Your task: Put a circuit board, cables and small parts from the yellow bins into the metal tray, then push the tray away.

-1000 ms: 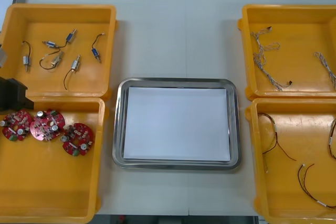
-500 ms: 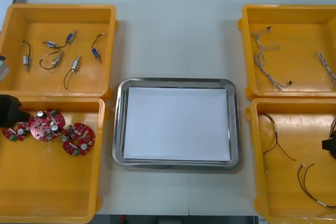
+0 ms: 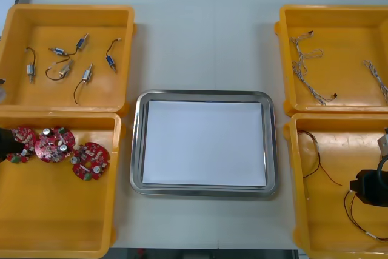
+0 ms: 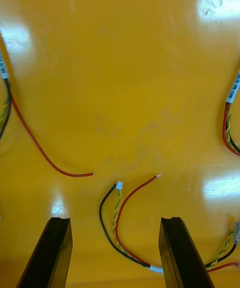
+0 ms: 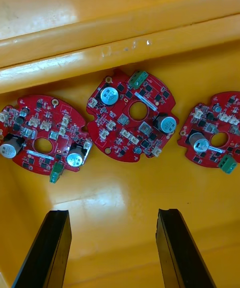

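Black fingers of the left gripper (image 5: 112,213) stand apart and empty above the near-left yellow bin (image 3: 54,210). Three round red circuit boards (image 5: 120,128) lie flat in a row just beyond their tips. The right gripper (image 4: 114,220), likewise spread and holding nothing, hovers low in the near-right yellow bin (image 3: 321,222). A red, black and yellow cable (image 4: 118,228) curls between its fingers. The metal tray (image 3: 136,144), white inside, sits between the bins.

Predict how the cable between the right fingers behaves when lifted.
Probably floppy: the cable, between the fingers of the open right gripper, lies in loose curves, so ends should droop. Likely very light: thin wires, tiny white plug. Its tail nears another cable, so it may snag. Left gripper hangs open over the boards.
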Available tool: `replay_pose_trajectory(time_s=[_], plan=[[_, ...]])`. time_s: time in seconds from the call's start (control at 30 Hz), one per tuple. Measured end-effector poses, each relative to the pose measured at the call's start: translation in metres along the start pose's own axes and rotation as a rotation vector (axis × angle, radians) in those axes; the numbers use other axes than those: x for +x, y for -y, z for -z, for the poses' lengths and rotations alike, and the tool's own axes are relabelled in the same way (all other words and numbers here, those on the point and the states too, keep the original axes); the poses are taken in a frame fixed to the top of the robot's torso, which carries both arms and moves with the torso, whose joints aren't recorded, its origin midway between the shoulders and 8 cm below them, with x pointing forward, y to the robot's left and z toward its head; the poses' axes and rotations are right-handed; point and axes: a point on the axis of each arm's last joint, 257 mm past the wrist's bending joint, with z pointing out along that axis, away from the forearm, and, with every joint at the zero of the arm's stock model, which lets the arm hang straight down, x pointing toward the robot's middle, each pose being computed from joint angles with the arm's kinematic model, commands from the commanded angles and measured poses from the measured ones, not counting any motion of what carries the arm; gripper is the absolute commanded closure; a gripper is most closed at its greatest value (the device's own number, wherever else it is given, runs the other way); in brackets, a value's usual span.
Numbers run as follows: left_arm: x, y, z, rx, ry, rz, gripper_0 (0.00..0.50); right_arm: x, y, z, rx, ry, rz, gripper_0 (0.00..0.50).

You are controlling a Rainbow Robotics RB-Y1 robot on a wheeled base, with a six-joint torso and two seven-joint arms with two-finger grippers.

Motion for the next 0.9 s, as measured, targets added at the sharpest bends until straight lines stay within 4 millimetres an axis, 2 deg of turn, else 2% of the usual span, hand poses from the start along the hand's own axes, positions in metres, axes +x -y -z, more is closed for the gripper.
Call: replay_pose_trajectory(time_s=[0.2,0.4,0.7,0.9], plan=[[0.001,0.006,-0.012,0.014,0.016,-0.149,0.0,0.005,0.006,-0.022,-0.013,-0.007,-0.042,0.0],[0.003,0.008,-0.02,0.015,0.021,-0.177,0.0,0.012,0.004,-0.044,-0.032,-0.015,-0.062,0.0],[0.009,-0.011,-0.031,-0.01,0.043,-0.159,0.0,0.022,0.005,-0.052,-0.033,-0.041,-0.07,0.0],[0.013,-0.023,-0.042,-0.034,0.052,-0.158,0.0,0.02,0.005,-0.057,-0.038,-0.028,-0.076,0.0]])
